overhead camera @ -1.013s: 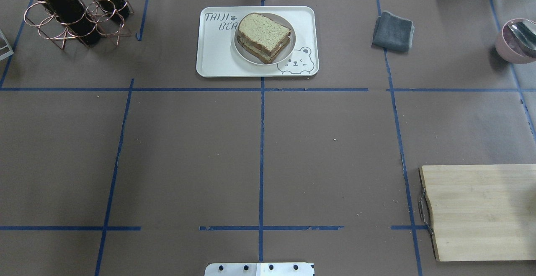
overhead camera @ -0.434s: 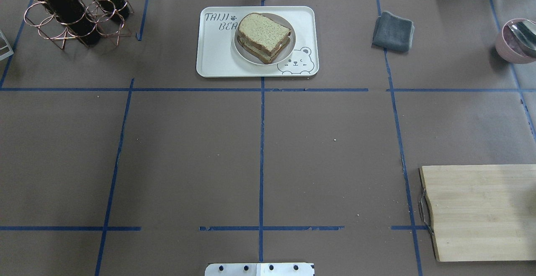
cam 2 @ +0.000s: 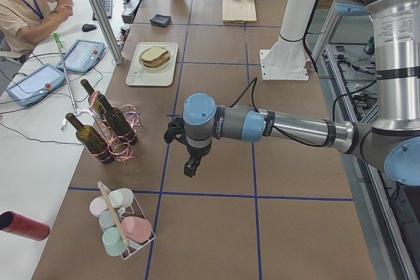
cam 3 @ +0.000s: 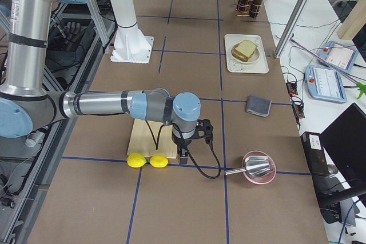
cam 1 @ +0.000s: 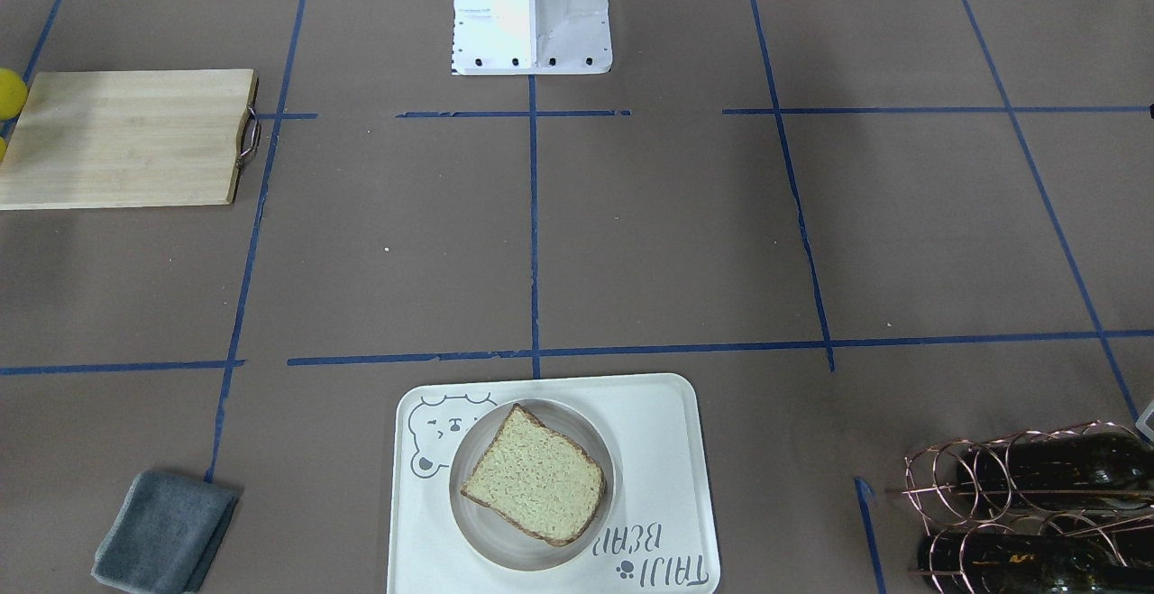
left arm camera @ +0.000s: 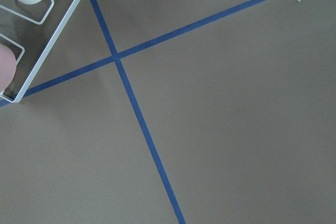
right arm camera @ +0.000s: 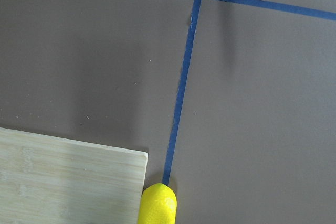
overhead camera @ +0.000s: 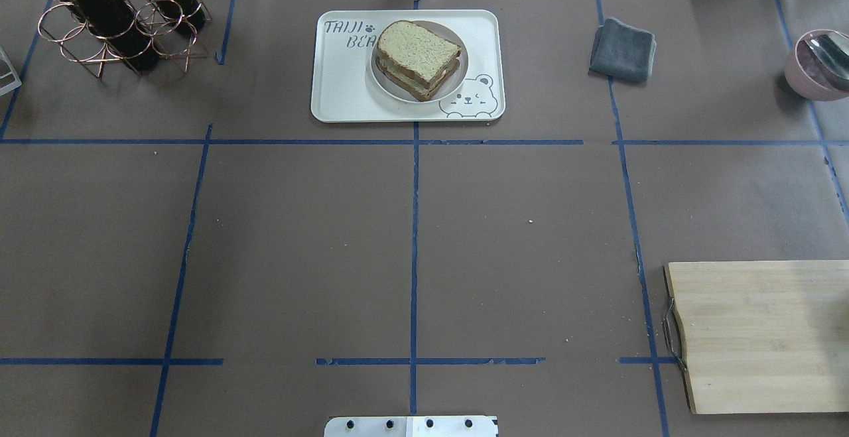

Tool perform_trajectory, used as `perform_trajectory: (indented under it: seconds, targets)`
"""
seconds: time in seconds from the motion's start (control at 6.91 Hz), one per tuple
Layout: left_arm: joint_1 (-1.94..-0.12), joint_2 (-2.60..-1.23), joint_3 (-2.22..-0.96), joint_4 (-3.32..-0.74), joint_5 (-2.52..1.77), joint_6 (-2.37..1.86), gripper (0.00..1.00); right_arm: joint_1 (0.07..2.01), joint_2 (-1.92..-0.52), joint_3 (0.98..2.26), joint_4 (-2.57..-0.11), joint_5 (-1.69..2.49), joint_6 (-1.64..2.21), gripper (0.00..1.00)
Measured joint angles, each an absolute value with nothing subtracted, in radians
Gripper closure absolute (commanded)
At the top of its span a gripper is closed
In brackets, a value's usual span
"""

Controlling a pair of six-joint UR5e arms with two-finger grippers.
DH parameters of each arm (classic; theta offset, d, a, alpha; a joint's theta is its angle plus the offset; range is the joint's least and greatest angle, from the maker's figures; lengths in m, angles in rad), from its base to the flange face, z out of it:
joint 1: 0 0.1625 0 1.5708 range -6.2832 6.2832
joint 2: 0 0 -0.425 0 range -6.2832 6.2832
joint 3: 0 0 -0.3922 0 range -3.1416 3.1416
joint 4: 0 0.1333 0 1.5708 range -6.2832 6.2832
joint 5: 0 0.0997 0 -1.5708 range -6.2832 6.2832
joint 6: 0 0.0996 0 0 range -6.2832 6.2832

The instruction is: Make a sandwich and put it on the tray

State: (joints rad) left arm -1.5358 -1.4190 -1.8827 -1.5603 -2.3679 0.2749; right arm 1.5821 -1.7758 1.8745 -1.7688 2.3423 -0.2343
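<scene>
The sandwich point(overhead camera: 418, 59), two tan speckled bread slices with dark crust stacked, rests on a small round plate point(overhead camera: 387, 87) on the off-white bear tray point(overhead camera: 345, 95) at the table's far middle. The egg is mostly hidden between the slices. The sandwich also shows in the front view point(cam 1: 534, 475) and in both side views point(cam 2: 155, 57) point(cam 3: 244, 50). My left gripper point(cam 2: 190, 165) hangs over bare table near the left end, far from the tray. My right gripper point(cam 3: 183, 157) hangs by the cutting board's far end. I cannot tell whether either is open or shut.
Wine bottles in a copper rack point(overhead camera: 113, 19) stand at the back left. A grey cloth point(overhead camera: 623, 50) and a pink bowl with a spoon point(overhead camera: 819, 65) are at the back right. A wooden cutting board point(overhead camera: 763, 334) is at the front right, with two lemons point(cam 3: 147, 161) beside it. A cup rack point(cam 2: 121, 227) stands at the left end.
</scene>
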Motion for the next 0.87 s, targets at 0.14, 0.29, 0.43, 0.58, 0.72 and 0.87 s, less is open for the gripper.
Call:
perform_trajectory:
  seconds: [0.14,0.29,0.43,0.58,0.72,0.87]
  targets:
    - [-1.536,-1.442,-1.87,-1.552,-2.362,0.276,0.0,1.582,-1.775,1.872,-1.768,2.366,-0.233,0.0]
    - [-1.536,-1.46,-1.857,-1.547,-2.358,0.276,0.0,1.582,-1.773,1.871,-1.768,2.378,-0.232,0.0]
    - [-1.537,-1.467,-1.848,-1.541,-2.354,0.276,0.0,1.582,-1.773,1.87,-1.768,2.382,-0.231,0.0]
    - [-1.54,-1.464,-1.85,-1.522,-2.353,0.276,0.0,1.582,-1.773,1.87,-1.769,2.384,-0.23,0.0]
    - [-1.543,-1.463,-1.852,-1.494,-2.352,0.276,0.0,1.582,-1.773,1.871,-1.768,2.385,-0.229,0.0]
    - [-1.545,-1.463,-1.852,-1.474,-2.352,0.276,0.0,1.582,-1.772,1.872,-1.768,2.385,-0.229,0.0]
